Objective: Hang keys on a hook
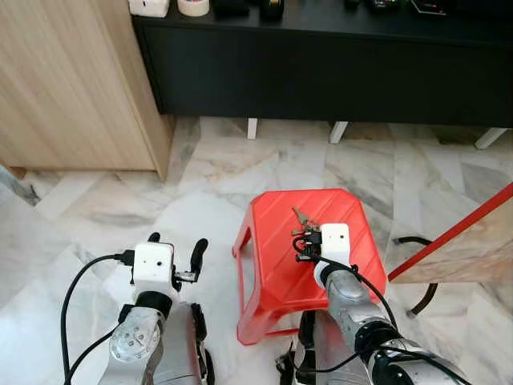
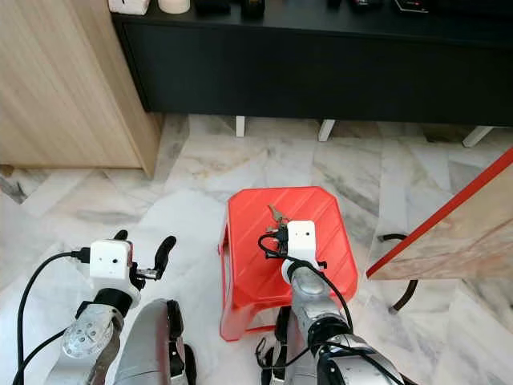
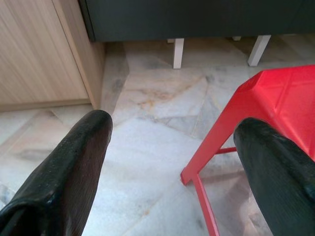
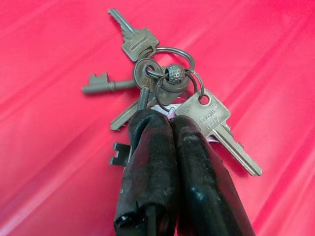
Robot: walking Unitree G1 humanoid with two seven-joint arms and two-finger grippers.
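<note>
Right gripper (image 4: 167, 123) sits closest to my wrist cam: both black fingers (image 4: 147, 162) pressed together with no gap, tips down on the keys (image 4: 162, 93). From the wrist view I can't tell for sure if a key or the ring is pinched between them, or if the tips just rest on top. The bunch lies flat on the red stool (image 1: 276, 273): several silver keys fanned out on a ring with a small round bead. One key points to 11 o'clock, one to 9, one to 4, per the wrist view.

From the head view, the keys (image 1: 301, 218) lie near the middle of the stool top, a bit toward 12 o'clock, with my right gripper (image 1: 307, 233) coming in from 6 o'clock. The stool stands on the marble floor (image 1: 104, 216), dead ahead at 12 o'clock.

My left gripper (image 1: 176, 253) hangs at 9 o'clock of the stool, over bare floor, fingers (image 3: 74, 167) spread wide, nothing between them. It's well apart from the stool.

Beyond at 12 o'clock stands a black cabinet (image 1: 321, 72) on white legs. A light wood cabinet (image 1: 72, 88) is at 10 o'clock. A roll of tape (image 1: 193, 6) and a white box (image 1: 149, 6) sit on the black cabinet's top, with other dark items too cut off to identify. A board with a red edge (image 1: 457, 241) leans in at 3 o'clock.
</note>
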